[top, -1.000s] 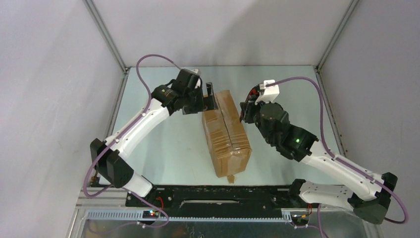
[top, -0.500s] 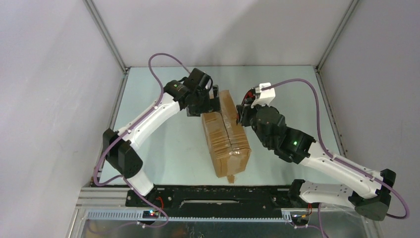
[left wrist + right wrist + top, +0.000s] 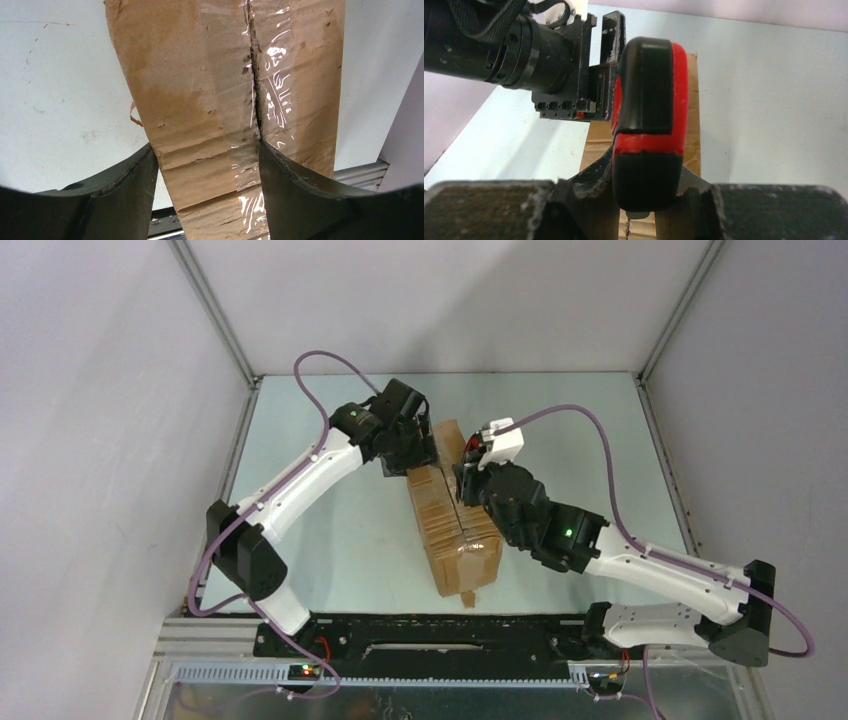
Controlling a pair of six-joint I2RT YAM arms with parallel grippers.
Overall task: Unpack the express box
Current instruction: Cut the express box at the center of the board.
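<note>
The express box (image 3: pixel 455 530) is brown cardboard with glossy clear tape streaked along its seam, the utility knife (image 3: pixel 649 125) is red and black, the cables (image 3: pixel 566 407) are purple, and the table (image 3: pixel 350 540) is pale grey-green.

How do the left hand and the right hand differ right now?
The left hand stands wide and carries no tool; the right hand is shut on the utility knife. The left hand's fingers straddle one half of the express box, from outer edge to centre seam, grip unclear; the right hand touches no cardboard and holds the knife above the box top. Both work over the box's far half.
</note>
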